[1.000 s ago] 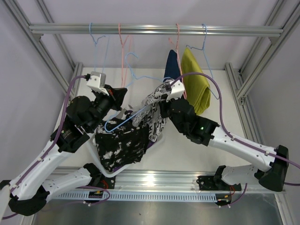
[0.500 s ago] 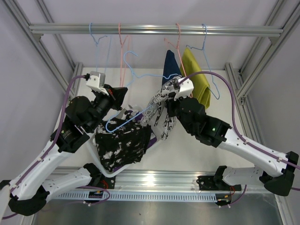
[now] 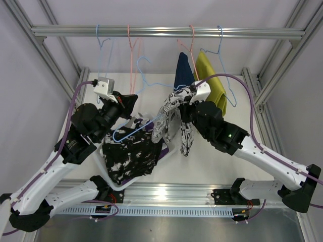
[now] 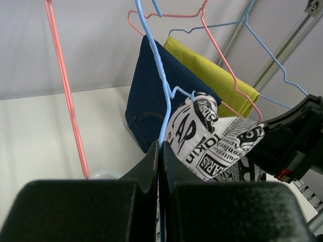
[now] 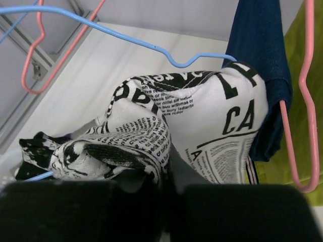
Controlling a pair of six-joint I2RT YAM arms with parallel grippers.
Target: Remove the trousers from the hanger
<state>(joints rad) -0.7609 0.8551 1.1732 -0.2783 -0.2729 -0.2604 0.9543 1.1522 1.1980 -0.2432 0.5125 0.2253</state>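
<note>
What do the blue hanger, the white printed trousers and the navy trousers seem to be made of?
The blue hanger looks like thin coated metal wire, smooth: slim, with sharp bends. The white printed trousers seem matte woven cloth, perhaps cotton: soft folds, visible weave. The navy trousers look like denim, matte, with stitched seams.

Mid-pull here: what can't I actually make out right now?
- Right wrist view: the right gripper fingertips are a dark blur, buried in the printed trousers.
- Same view: whether the blue hanger passes through that cloth; a fold covers it.
- Top view: whatever lies beneath the splotched trousers.
</note>
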